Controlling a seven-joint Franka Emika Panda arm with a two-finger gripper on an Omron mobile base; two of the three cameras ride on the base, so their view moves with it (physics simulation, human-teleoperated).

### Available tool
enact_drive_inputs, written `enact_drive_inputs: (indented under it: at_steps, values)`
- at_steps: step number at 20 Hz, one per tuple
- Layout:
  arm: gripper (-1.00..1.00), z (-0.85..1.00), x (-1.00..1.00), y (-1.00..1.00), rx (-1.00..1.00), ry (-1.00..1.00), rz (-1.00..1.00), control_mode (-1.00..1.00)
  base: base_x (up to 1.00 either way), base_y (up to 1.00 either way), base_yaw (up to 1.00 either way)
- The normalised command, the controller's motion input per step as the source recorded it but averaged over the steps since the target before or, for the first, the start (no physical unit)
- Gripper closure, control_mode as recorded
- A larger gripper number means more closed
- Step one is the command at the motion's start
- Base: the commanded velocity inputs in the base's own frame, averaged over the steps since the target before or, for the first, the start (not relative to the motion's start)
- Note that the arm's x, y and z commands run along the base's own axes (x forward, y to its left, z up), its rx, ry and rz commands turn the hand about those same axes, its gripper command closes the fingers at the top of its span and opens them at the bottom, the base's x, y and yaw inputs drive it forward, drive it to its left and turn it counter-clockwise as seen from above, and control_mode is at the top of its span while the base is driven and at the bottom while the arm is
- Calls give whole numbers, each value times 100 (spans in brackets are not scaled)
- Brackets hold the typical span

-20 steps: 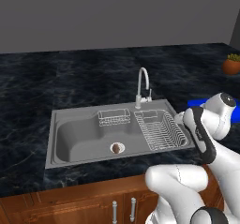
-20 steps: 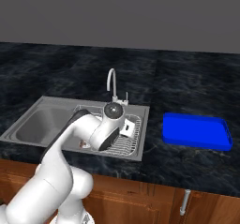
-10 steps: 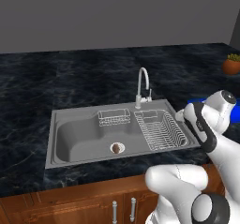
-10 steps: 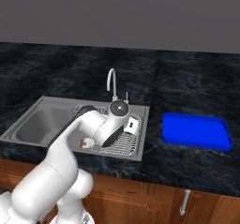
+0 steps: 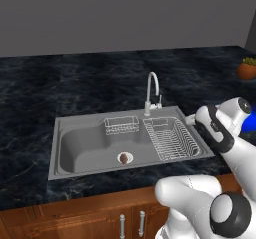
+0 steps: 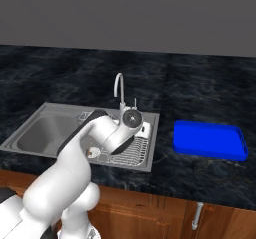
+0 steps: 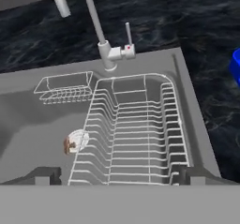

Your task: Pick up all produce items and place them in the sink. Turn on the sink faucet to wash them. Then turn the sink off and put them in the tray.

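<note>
Presently the pincer, wide open and empty at the frame's bottom, hangs over the wire rack while the brown produce lump sits by the drain at left-centre, so reaching could snag rack wires.

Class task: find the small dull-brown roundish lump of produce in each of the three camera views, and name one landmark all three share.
Left base view: the small dull-brown roundish lump of produce sits on the round drain, low in the grey steel sink basin.
Right base view: it peeks out beside the white arm, left of the silver wire rack.
Hand view: lower left, on the drain, left of the rack.
Shared landmark: the slim silver gooseneck faucet.
</note>
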Motion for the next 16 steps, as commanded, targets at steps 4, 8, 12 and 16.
enact_drive_inputs:
  at_steps: [4,8,12,16]
  values:
    - [-100,1,7,20,-14,-22,13,-100,0,0,0]
    - [-100,1,37,33,-16,-9,16,-100,0,0,0]
    - [-100,0,26,2,-7,-8,17,-100,0,0,0]
    - [-100,0,30,-1,-1,-7,21,-100,0,0,0]
